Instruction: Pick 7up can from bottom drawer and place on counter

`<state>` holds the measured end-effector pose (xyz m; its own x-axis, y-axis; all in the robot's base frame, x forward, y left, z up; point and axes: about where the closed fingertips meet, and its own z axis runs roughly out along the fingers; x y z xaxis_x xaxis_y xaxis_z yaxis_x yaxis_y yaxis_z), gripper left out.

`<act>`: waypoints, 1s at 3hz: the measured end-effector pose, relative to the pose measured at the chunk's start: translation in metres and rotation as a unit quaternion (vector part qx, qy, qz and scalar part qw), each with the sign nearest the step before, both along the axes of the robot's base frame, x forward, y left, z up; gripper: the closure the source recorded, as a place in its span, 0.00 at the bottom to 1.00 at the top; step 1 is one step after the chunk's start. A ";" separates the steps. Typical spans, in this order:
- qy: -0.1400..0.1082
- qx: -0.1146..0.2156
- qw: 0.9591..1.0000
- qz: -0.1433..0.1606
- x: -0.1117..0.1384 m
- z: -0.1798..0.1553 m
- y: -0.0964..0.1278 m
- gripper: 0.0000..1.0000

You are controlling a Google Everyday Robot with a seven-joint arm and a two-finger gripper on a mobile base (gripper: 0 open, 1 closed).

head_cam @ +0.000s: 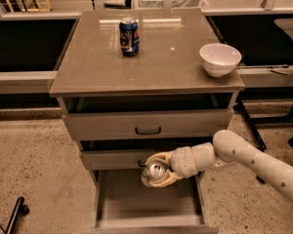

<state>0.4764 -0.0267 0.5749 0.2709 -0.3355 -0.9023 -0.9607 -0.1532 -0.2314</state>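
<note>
Grips the small drink can with shiny silver top and pale body [154, 170] in the cream two-finger gripper [157, 170], jaws closed around its sides, one finger curling above and one below. Hangs clear above the open, wide grey bottom drawer [146, 206], just in front of the middle drawer's face [112, 159], touching neither floor nor walls as far as can be seen. Counts as done, judging from this: reaching in, grasping, lifting out. Leaves the carry: raising past the two upper drawers, crossing the front edge of the glossy grey-brown counter top [151, 72], setting down upright, letting go. Offers bare surface between the blue-labelled can [129, 35] towards the back and the white bowl [220, 58] at the right edge.
</note>
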 end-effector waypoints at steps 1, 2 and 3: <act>-0.049 -0.021 0.998 0.034 -0.026 0.075 0.026 1.00; -0.105 -0.052 0.988 0.099 -0.054 0.156 0.071 1.00; -0.145 -0.100 0.976 0.131 -0.047 0.219 0.106 1.00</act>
<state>0.4294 0.0791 0.7935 0.6054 -0.3825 -0.6980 -0.7809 -0.4552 -0.4279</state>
